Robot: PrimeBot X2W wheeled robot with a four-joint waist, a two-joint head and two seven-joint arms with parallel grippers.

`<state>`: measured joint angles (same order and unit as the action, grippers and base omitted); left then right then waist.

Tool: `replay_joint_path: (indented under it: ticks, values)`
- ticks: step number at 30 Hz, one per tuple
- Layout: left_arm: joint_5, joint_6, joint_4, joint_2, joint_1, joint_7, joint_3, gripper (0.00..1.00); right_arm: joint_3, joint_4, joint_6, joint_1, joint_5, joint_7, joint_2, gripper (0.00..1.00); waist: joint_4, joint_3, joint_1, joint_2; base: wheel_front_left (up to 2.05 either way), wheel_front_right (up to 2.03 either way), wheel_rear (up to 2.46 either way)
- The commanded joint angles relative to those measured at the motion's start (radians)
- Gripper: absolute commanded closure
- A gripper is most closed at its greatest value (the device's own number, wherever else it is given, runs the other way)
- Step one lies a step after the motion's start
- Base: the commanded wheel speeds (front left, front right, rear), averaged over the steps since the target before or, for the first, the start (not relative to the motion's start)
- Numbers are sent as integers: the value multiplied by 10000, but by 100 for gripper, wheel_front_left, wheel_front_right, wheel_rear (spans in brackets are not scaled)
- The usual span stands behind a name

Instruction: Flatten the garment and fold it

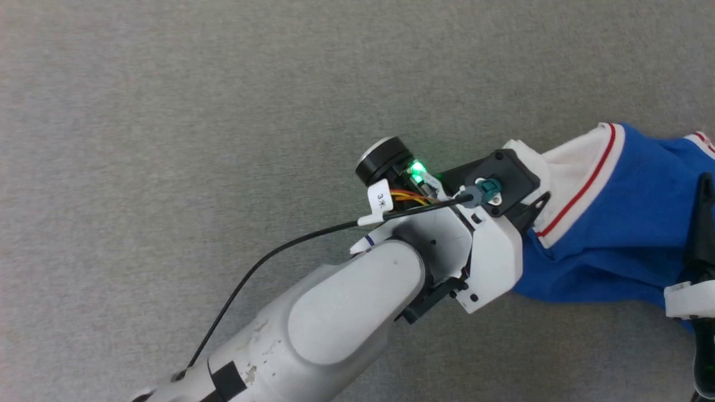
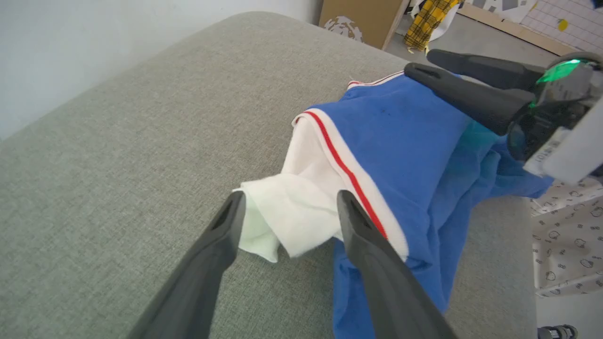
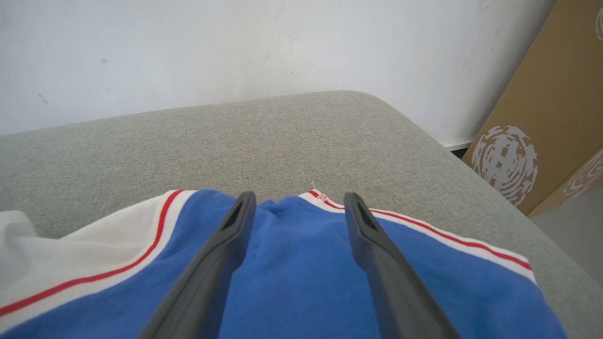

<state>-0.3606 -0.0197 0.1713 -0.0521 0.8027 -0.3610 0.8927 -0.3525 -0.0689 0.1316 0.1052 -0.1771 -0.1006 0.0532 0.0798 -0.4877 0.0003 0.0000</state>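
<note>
Garment (image 1: 603, 223) is lying bunched, not flat, at 3 o'clock in head view on grey padded surface (image 1: 167, 111). White sleeve (image 2: 306, 216) is sticking out toward 9 o'clock. L gripper (image 2: 290, 197) is hovering w/ jaws wide, sleeve showing between them, nothing pinched. R gripper (image 3: 299, 197) is spread open over blue body, holding nothing. Step: prob. flattening, grasp approach. Next: L closing on sleeve edge, pulling toward 9 o'clock.

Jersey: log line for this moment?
stage: flattening not done | jersey: bunched on grey cushion | left jaws: open, around white sleeve | right jaws: open, over blue body
</note>
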Motion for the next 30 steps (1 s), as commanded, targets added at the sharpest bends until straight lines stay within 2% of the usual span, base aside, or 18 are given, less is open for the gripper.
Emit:
replay_joint_path:
  ticks: [1,7,8,9,10,16,21,25,26,30]
  values:
    - [-204,243,243,17,206,-44,203,0,65,122,-9,173,-77,-96,-29,0,318,-292,-3,0,0,0,0]
    - [-538,734,1109,17,412,-185,784,0,139,399,-9,219,-167,-242,-29,0,505,-364,-3,0,0,0,0]
    - [-582,764,1191,17,451,-170,862,29,137,435,-9,227,-174,-263,-30,0,526,-366,-3,0,0,0,0]
    - [-618,794,1252,17,495,-113,931,75,136,470,-9,236,-177,-282,-30,0,541,-364,-3,0,0,0,0]
    - [-656,802,1302,17,538,-41,1005,100,134,504,-9,245,-181,-300,-30,0,551,-357,-3,0,0,0,0]
    - [-1146,1059,1299,18,795,614,1012,100,100,688,-9,261,-189,-374,-30,0,468,-69,-3,0,0,0,0]
    - [-1600,1453,1030,-18,853,1205,412,100,-65,647,-9,144,-74,-313,-30,0,214,495,-3,0,0,0,0]
    - [-1888,1929,365,-674,549,1701,-494,100,-209,498,-9,-45,42,-151,-30,0,-63,1012,-3,0,0,0,0]
    - [-1888,1929,365,-674,549,1701,-494,100,-209,498,-9,-45,42,-151,-30,0,-63,1012,-3,0,0,0,0]
    - [-2218,2679,-828,-1754,-370,1945,-1490,100,-329,282,-9,-263,121,89,-30,0,-340,1392,-3,0,0,0,0]
